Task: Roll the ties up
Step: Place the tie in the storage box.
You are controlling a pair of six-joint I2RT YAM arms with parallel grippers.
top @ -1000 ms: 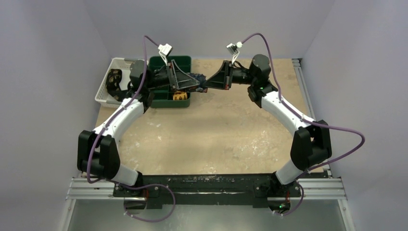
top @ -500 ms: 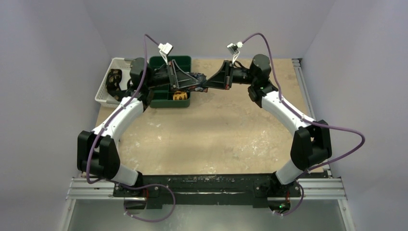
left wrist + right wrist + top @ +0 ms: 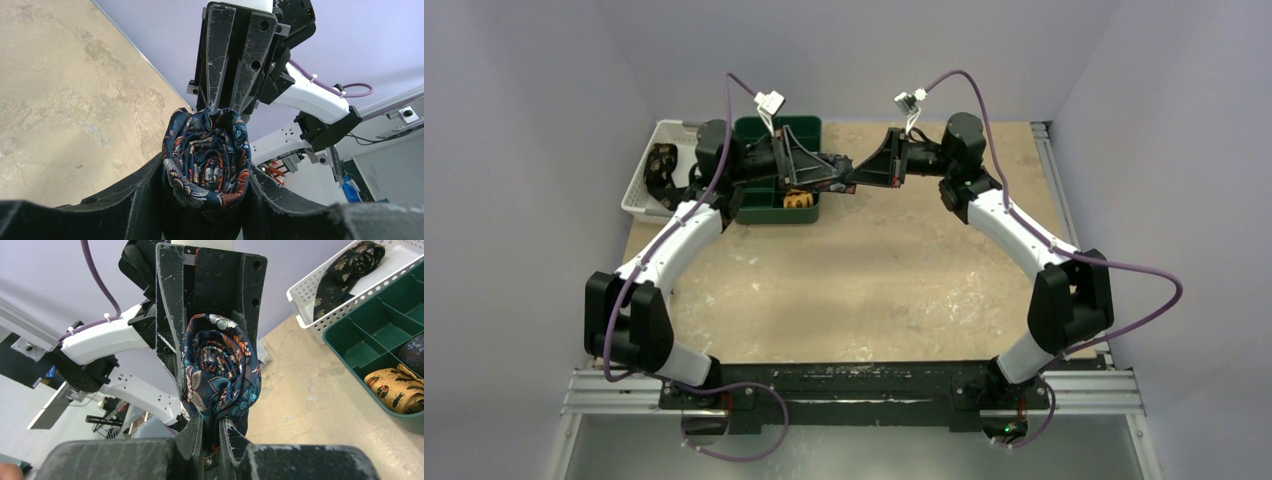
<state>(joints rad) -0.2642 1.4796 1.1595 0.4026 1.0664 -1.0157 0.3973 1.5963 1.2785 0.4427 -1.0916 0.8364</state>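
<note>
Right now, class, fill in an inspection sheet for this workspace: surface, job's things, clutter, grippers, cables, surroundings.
Surface: mottled beige table.
Job's things: navy tie rolled up, held in the air between the arms; yellow tie in the green tray; black-and-gold tie in the white basket.
Clutter: nothing seen.
Grippers: left gripper partly open around the roll's sides; right gripper shut, pinching its edge.
Cables: purple cables run along both arms.
Surroundings: plain pale walls on three sides.
</note>
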